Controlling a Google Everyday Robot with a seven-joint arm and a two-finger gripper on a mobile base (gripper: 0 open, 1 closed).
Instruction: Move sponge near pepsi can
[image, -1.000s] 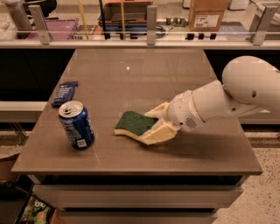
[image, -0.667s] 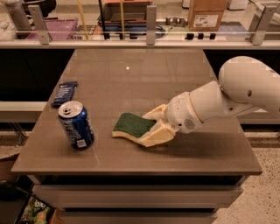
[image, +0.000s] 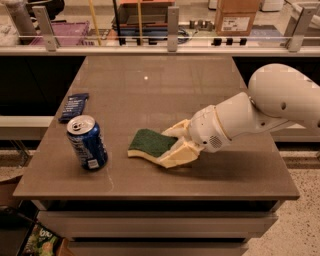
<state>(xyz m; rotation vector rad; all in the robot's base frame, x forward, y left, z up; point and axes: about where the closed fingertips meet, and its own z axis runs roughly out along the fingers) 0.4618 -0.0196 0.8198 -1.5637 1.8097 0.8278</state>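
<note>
The sponge (image: 149, 142), pale yellow with a dark green top, lies low over the brown table (image: 150, 85) at the front middle. My gripper (image: 175, 144) comes in from the right on a white arm and is opening at the sponge's right end, one cream finger behind it and one in front. The pepsi can (image: 87, 142), blue with a silver top, stands upright at the front left, a short gap to the left of the sponge.
A flat dark blue packet (image: 74, 106) lies near the table's left edge, behind the can. A glass rail with metal posts (image: 172, 22) runs along the far edge. The table's front edge is close below the can and sponge.
My gripper has carried the sponge a little to the left, closer to the can. The can and packet have not moved.
</note>
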